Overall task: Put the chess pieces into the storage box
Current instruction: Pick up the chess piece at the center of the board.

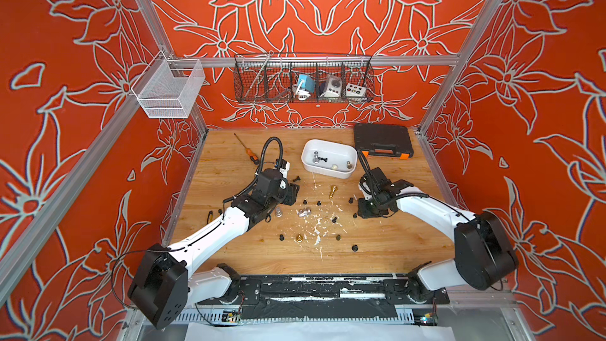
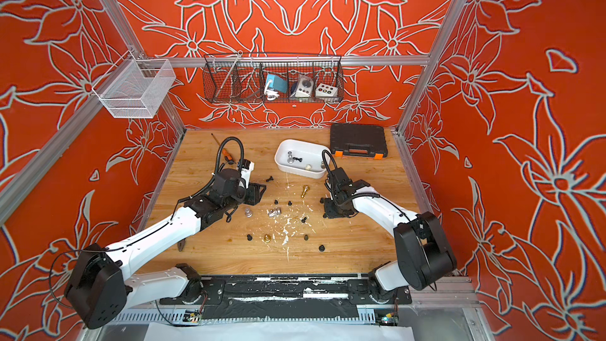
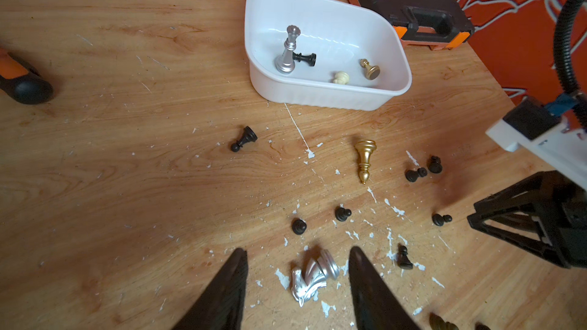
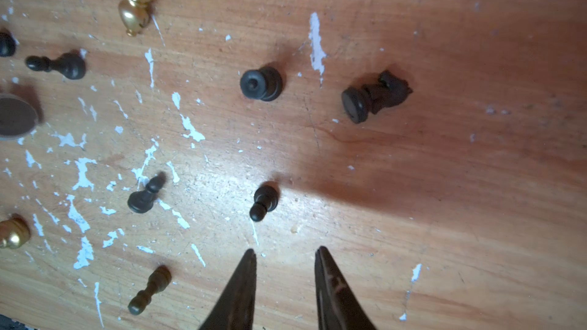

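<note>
The white storage box [image 1: 324, 170] [image 3: 317, 96] stands at the back middle of the table. It holds a silver queen [image 3: 287, 52], a black pawn, a cream piece and a gold pawn. Loose chess pieces lie in front of it: a gold bishop [image 1: 333, 190] [image 3: 364, 157], a silver knight [image 1: 304, 213] [image 3: 309, 276] on its side, and several black pawns. My left gripper [image 3: 297, 250] [image 1: 290, 193] is open, and in its wrist view the knight shows between its fingertips, untouched. My right gripper [image 4: 286, 250] [image 1: 364, 208] is open a little and empty, with a black pawn [image 4: 263, 201] just beyond its tips.
A black toolcase [image 1: 382, 141] with orange latches sits behind and right of the box. An orange-handled screwdriver [image 1: 246, 149] lies at the back left. White paint flecks [image 1: 316, 224] dot the wooden table. A black wire basket [image 1: 303, 78] and a white mesh basket [image 1: 169, 88] hang on the walls.
</note>
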Motion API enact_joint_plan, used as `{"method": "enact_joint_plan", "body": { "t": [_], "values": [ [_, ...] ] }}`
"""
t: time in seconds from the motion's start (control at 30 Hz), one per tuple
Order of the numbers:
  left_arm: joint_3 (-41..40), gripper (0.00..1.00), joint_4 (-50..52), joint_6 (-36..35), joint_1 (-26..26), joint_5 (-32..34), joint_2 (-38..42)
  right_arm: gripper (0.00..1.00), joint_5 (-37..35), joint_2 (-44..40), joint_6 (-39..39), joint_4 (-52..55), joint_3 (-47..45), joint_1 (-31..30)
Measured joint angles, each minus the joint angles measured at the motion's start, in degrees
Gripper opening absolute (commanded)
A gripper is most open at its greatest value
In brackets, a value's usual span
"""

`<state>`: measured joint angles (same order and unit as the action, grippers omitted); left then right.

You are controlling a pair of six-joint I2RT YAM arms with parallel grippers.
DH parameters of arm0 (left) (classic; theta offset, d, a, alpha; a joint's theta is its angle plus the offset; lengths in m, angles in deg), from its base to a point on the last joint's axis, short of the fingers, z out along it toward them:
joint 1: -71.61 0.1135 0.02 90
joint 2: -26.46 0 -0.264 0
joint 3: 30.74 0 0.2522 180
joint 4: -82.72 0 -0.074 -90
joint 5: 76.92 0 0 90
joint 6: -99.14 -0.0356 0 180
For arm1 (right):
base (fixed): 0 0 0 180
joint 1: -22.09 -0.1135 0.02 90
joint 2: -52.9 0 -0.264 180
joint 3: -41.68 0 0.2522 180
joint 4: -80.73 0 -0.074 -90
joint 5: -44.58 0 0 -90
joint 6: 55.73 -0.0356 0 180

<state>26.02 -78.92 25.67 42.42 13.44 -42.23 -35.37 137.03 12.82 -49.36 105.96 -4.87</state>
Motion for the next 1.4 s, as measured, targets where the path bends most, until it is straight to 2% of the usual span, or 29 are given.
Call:
{"method": "enact_joint_plan", "body": {
  "t": [0.53,1.4],
  "values": [
    [-1.7,0.52,-0.9,0.7,0.0,0.0,0.7,0.29,-1.0,6.6,2.2,-0.1,4.1,-2.5],
    [-2.7,0.52,-1.3,0.9,0.2,0.0,1.9,0.09,-2.4,9.5,2.9,-0.2,5.0,-3.3]
  ]
}}
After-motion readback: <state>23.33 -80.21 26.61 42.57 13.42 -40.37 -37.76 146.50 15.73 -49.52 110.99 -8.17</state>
